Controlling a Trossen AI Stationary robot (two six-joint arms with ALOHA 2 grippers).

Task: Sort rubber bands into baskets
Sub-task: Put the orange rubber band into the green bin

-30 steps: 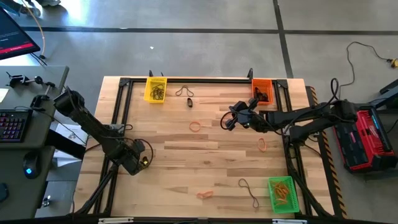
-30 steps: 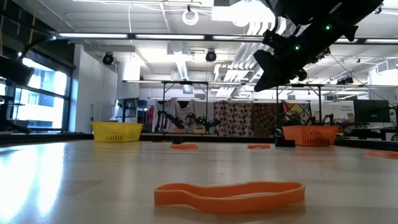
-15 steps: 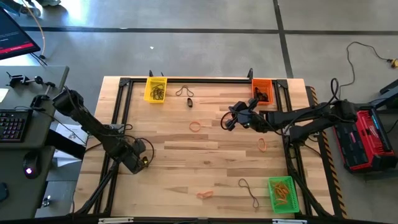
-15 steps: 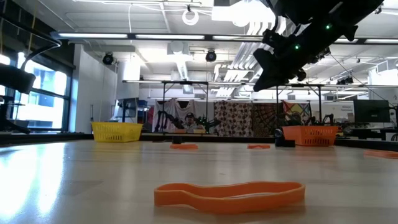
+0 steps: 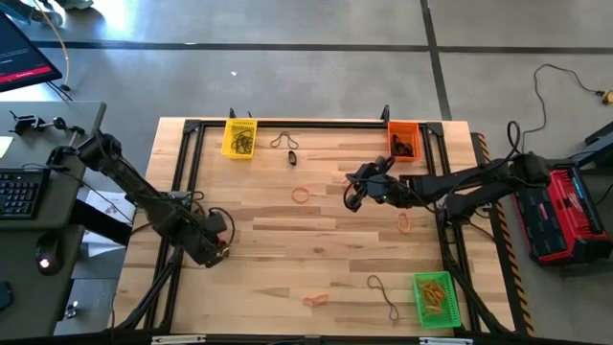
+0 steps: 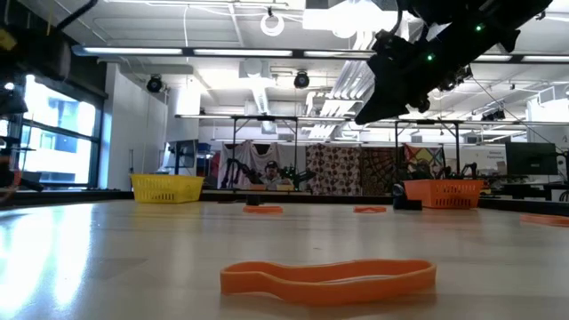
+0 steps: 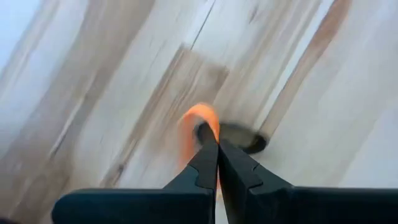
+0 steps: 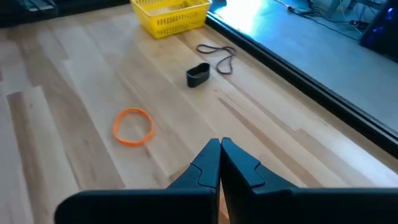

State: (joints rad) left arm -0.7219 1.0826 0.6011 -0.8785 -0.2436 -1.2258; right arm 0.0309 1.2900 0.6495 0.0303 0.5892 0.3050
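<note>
1. An orange rubber band (image 7: 198, 127) is pinched between the clenched fingers of the left gripper (image 5: 222, 251), low over the table's (image 5: 287, 240) left side.
2. Other rubber bands lie loose on the wood: an orange one (image 5: 302, 195) near the middle, a black one (image 8: 198, 74) toward the yellow basket (image 5: 239, 137).
3. The right gripper (image 5: 352, 192), fingers clenched and empty, hangs near the orange basket (image 5: 403, 140).
4. The green basket (image 5: 434, 298) sits at the near right corner.

Blurred orange rubber band (image 7: 198, 127) at left end effector (image 7: 217, 149) tips, yellow basket (image 8: 169, 15) cut off by frame edge
</note>
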